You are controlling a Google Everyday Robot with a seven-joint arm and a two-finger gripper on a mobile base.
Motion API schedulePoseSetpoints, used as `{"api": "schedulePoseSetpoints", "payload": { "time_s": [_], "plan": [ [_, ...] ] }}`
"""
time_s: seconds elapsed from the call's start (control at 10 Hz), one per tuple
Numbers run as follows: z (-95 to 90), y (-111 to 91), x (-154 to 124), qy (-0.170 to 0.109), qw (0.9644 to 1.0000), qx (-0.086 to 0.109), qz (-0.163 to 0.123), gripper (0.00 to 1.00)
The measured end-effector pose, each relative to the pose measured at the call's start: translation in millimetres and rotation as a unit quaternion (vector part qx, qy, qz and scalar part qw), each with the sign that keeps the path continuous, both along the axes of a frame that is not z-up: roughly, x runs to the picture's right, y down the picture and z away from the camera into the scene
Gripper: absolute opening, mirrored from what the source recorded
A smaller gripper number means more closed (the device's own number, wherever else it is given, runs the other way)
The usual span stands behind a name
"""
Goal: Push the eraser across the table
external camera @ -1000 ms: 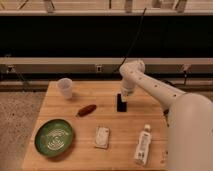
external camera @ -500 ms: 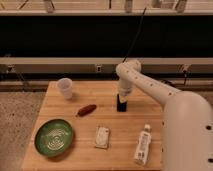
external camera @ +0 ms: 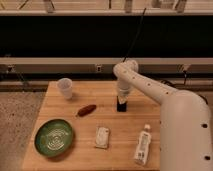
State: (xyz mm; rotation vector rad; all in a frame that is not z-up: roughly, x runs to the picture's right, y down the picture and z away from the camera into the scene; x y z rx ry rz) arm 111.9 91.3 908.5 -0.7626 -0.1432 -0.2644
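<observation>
- The eraser shows as a small dark block on the table, toward the back edge and a little right of the middle.
- The gripper points down right over the eraser, its tip at the block. It is shut; whether it clasps the eraser cannot be told.
- Left of the eraser lies a reddish-brown sausage.
- Farther left and back stands a clear cup.
- In front of the eraser, slightly left, lies a white packet.
- Front right of it lies a white bottle.
- Well to the front left of the eraser sits a green plate.
</observation>
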Motion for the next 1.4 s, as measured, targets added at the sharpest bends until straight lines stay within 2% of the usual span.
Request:
{"api": "schedulePoseSetpoints", "payload": {
  "time_s": [0.3, 1.4],
  "plan": [
    [0.2, 3.2, 13.6, 0.001, 1.0000, -0.006, -0.002, 0.00],
    [-9.1, 19.8, 7.5, -0.020, 0.9983, -0.031, -0.045, 0.00]
  ]
}}
